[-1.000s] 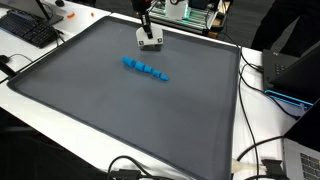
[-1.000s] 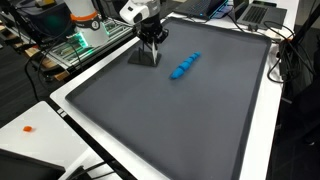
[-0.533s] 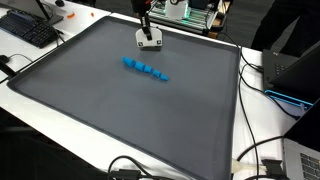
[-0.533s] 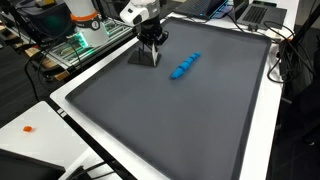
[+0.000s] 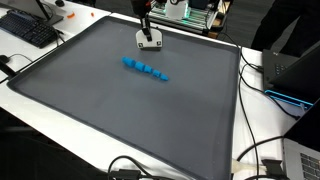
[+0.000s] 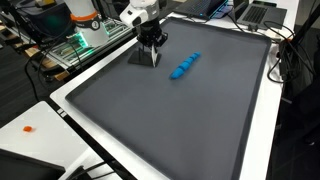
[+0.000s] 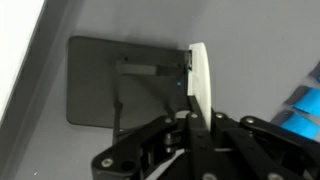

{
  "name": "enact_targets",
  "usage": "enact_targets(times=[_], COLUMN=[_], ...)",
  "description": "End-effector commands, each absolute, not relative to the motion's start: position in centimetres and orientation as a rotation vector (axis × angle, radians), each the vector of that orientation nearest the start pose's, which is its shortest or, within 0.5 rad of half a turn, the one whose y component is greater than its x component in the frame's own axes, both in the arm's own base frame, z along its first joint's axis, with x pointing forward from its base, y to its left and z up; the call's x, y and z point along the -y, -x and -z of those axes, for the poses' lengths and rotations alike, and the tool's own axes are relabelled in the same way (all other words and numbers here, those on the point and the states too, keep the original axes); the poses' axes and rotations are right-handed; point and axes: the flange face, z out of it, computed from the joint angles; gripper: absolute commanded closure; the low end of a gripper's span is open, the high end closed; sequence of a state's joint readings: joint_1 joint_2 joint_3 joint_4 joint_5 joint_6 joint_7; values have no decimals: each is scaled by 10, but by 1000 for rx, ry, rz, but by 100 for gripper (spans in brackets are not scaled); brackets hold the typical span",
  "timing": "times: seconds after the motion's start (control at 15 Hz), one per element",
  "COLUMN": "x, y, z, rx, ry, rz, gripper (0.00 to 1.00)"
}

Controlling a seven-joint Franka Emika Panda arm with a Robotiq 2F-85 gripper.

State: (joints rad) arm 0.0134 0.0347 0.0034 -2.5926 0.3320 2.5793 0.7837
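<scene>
My gripper (image 5: 147, 31) is at the far side of the dark grey mat (image 5: 120, 120), pointing down, and is shut on a thin white flat piece (image 5: 150, 42). In the wrist view the white piece (image 7: 199, 85) stands edge-on between the closed jaws of the gripper (image 7: 193, 122), and a rectangular dark stand lies on the mat to its left. A row of small blue blocks (image 5: 146, 69) lies on the mat a short way from the gripper; it also shows in an exterior view (image 6: 184, 66) and at the right edge of the wrist view (image 7: 305, 100).
The mat (image 6: 180, 120) lies on a white table (image 6: 40, 125). A keyboard (image 5: 28, 28) sits at one corner. Cables (image 5: 262, 150) and a laptop (image 5: 295, 75) lie along one side. Electronics (image 6: 75, 45) stand behind the arm.
</scene>
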Motion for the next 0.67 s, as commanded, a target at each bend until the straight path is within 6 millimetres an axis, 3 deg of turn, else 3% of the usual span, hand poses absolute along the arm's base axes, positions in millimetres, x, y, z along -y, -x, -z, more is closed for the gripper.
enact_targets(times=[0.0, 0.6], x=[-2, 7], y=[-432, -433], z=[-233, -245], rx=[-1534, -1562], ry=[2577, 2545], rz=[-160, -155], gripper=[99, 99])
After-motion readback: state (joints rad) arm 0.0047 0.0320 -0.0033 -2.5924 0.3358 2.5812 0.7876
